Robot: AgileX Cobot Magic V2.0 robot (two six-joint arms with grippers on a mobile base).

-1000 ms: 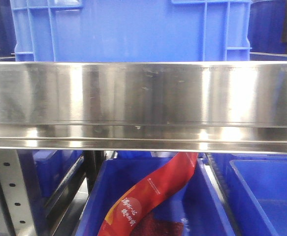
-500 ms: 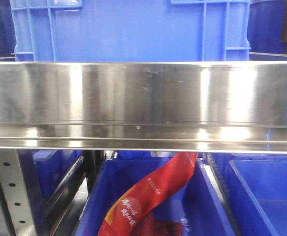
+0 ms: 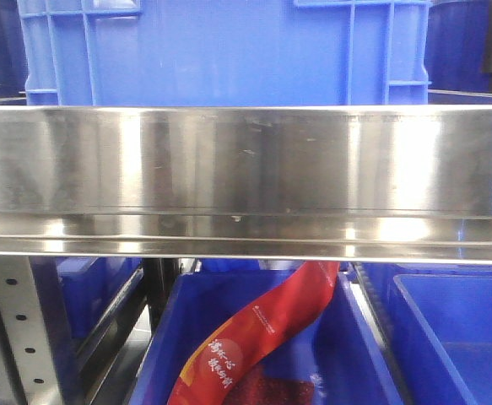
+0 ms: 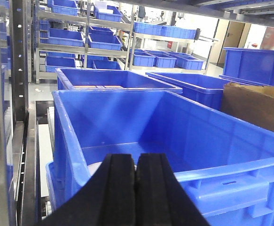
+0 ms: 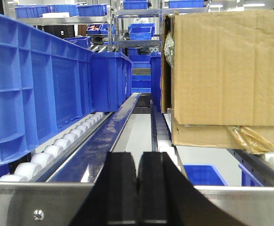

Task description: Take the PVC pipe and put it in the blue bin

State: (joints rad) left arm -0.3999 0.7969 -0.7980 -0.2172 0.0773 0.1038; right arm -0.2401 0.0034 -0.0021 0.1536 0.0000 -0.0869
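In the left wrist view my left gripper (image 4: 136,157) is shut, its black fingers pressed together over the near side of a large blue bin (image 4: 193,132). A pale rounded shape (image 4: 94,166) shows on the bin floor just behind the fingers. It is mostly hidden, and I cannot tell whether it is the PVC pipe. My right gripper (image 5: 137,157) is also shut with nothing visible between its fingers, hanging above a steel rail (image 5: 43,200). Neither gripper appears in the front view, where a blue bin (image 3: 229,51) stands on a steel shelf.
A wide steel shelf beam (image 3: 246,177) crosses the front view, with lower blue bins and a red bag (image 3: 262,329) below it. The right wrist view shows a cardboard box (image 5: 226,70) at right, a blue bin (image 5: 33,80) at left, and roller tracks (image 5: 57,150) between them.
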